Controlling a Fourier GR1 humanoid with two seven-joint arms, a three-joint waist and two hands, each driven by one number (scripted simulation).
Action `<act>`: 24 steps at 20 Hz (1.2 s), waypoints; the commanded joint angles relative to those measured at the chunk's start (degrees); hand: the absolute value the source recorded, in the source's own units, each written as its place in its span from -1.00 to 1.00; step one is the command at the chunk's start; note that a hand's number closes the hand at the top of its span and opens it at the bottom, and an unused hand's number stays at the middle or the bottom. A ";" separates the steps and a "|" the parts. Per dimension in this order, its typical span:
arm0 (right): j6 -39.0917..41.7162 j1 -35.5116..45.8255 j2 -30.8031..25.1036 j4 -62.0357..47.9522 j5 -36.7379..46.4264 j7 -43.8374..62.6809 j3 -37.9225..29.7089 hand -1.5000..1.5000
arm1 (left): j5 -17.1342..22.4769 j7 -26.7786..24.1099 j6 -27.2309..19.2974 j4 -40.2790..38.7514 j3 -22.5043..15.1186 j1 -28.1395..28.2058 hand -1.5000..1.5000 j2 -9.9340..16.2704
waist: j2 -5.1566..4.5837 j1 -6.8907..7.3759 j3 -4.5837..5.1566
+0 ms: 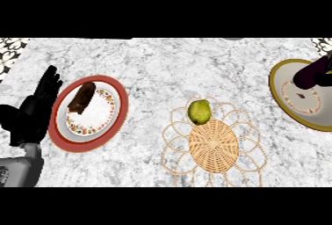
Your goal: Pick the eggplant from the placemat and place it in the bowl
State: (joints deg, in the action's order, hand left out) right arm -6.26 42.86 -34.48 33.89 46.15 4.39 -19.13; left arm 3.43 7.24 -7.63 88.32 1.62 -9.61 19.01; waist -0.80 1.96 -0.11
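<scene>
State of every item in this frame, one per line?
Dark purple eggplant: over the olive-rimmed bowl, at the right edge.
Woven wicker placemat: carries only a green pear-like fruit.
Red-rimmed plate: holds a brown food piece.
Left hand: open, resting.
Right hand: partly visible at the right edge.

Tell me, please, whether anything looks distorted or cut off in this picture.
Head view: the red-rimmed plate looks stretched taller than wide; head view again: the bowl is cut by the right edge; the counter shows no glare.
</scene>
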 commanded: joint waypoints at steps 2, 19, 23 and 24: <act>1.52 0.62 -2.73 -12.27 -1.20 -8.85 -1.97 -1.00 | -1.48 0.82 -0.96 0.72 -0.41 -1.01 0.00 -0.63 | -0.15 0.27 -0.09; 17.71 -2.69 -13.76 -17.56 -31.01 -25.57 -29.21 -1.00 | -0.63 1.87 0.17 4.77 0.84 3.14 0.00 -0.54 | 0.43 -0.74 -0.10; 24.68 -7.35 -19.24 -20.62 -33.16 -27.81 -31.30 -1.00 | 1.43 -0.89 3.10 -0.51 4.12 0.22 0.00 1.59 | 0.05 -0.94 -0.14; 28.99 -10.05 -20.60 -20.58 -33.96 -28.99 -31.63 -1.00 | -0.51 -0.91 0.72 -0.74 2.12 0.66 0.00 -1.02 | 0.26 -1.65 -0.11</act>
State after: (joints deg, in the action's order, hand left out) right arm 15.33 37.32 -50.60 15.41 14.56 -22.47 -48.92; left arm 3.66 7.13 -6.33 88.91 4.00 -8.30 19.06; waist -0.53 0.75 -0.22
